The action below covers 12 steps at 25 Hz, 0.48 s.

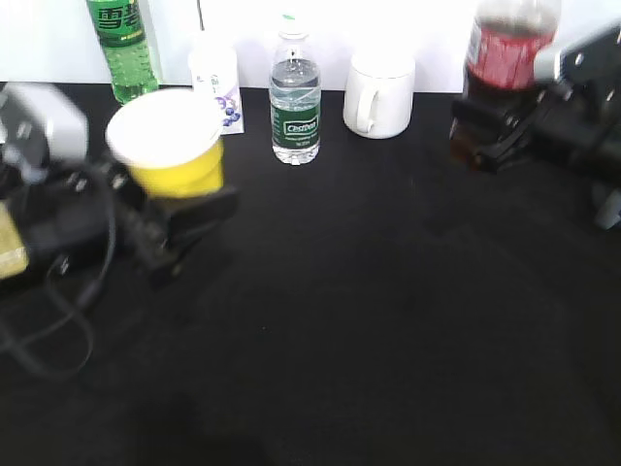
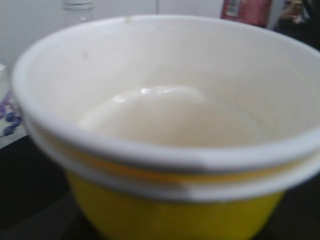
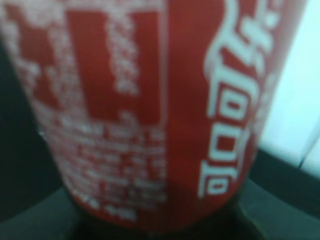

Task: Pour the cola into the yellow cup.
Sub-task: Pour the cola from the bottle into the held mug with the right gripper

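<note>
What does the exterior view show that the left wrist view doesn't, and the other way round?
Only the exterior view shows the green soda bottle, the white mug, the whole black table, the left end effector under the yellow cup, and the right end effector at the cola bottle.

Only the left wrist view shows the cup's white inside, with no cola in it.

Both show the yellow cup, the cola bottle's red label, and the small water bottle, only its top in the wrist view.
</note>
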Each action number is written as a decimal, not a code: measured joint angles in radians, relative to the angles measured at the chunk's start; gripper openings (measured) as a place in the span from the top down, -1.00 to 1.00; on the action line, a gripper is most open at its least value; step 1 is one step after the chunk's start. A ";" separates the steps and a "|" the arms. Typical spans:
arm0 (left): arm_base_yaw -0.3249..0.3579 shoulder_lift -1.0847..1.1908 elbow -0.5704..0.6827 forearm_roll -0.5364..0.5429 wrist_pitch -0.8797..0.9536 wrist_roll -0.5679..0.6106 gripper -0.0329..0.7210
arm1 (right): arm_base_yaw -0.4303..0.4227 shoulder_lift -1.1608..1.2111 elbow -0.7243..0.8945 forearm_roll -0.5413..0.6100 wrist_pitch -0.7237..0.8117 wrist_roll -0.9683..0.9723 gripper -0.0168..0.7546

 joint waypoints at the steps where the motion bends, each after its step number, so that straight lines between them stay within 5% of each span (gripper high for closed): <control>1: 0.000 0.007 -0.028 0.041 0.003 -0.036 -0.27 | 0.000 -0.053 0.000 -0.036 0.041 -0.004 0.01; 3: -0.025 0.041 -0.082 0.063 0.018 -0.082 -0.27 | 0.000 -0.126 0.000 -0.068 0.083 -0.009 0.01; 6: -0.152 0.100 -0.199 0.072 0.122 -0.085 -0.27 | 0.000 -0.180 0.000 -0.166 0.104 -0.092 0.01; 12: -0.315 0.182 -0.370 0.021 0.218 -0.092 -0.27 | 0.000 -0.185 0.000 -0.177 0.118 -0.346 0.01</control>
